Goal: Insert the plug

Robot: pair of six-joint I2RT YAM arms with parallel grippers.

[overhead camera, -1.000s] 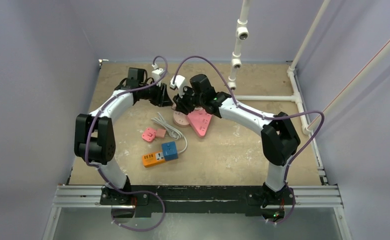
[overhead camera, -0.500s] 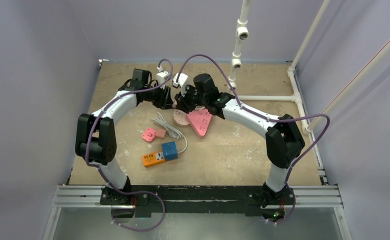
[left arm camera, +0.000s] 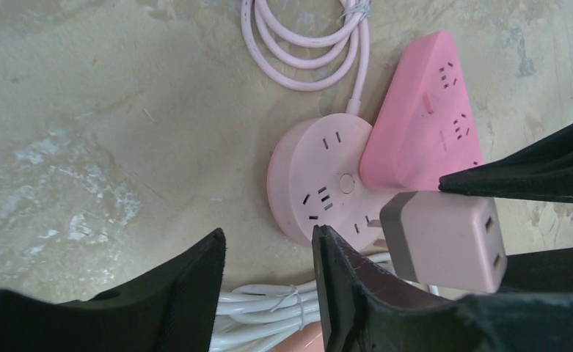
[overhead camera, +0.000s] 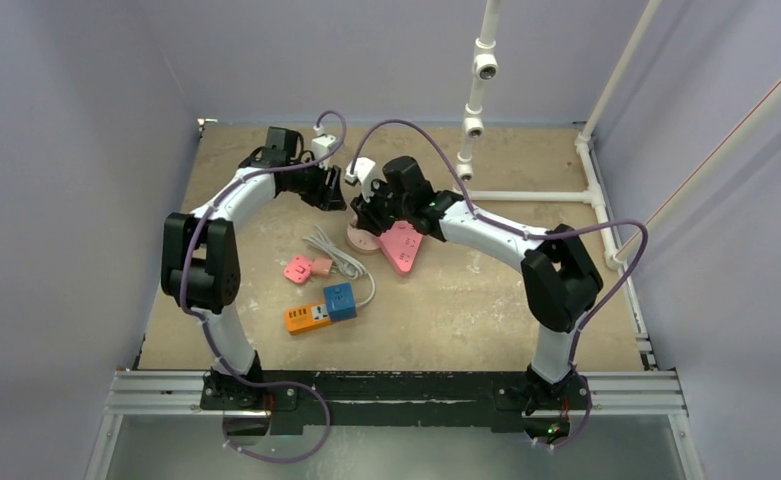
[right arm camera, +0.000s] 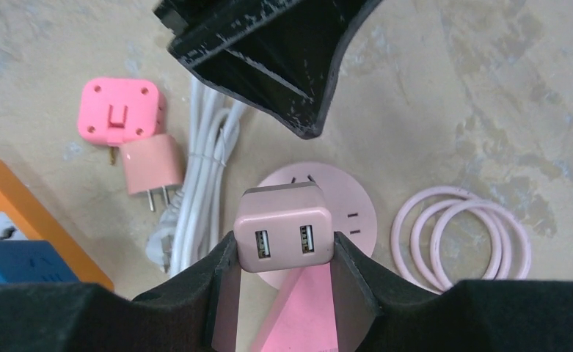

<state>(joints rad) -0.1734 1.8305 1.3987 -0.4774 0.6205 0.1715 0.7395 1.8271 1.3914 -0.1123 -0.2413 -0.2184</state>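
My right gripper (right arm camera: 283,253) is shut on a pale pink USB charger plug (right arm camera: 284,237), its two USB ports facing the camera. It hangs just above the round pink power socket (right arm camera: 356,213) on the table. In the left wrist view the plug (left arm camera: 444,240) has its prongs close to the round socket (left arm camera: 320,183); I cannot tell if they touch. My left gripper (left arm camera: 268,282) is open and empty beside it, over white cable. From above, both grippers meet near the round socket (overhead camera: 361,240).
A triangular pink power strip (overhead camera: 403,245) lies against the round socket. A coiled pink cord (right arm camera: 459,238), a bundled white cable (overhead camera: 338,255), a pink adapter with a second pink plug (overhead camera: 306,268), and an orange and blue strip (overhead camera: 321,308) lie nearby. White pipes (overhead camera: 476,90) stand behind.
The left gripper has barely moved and stays beside the right gripper. The right gripper with the plug has dropped slightly toward the round socket.
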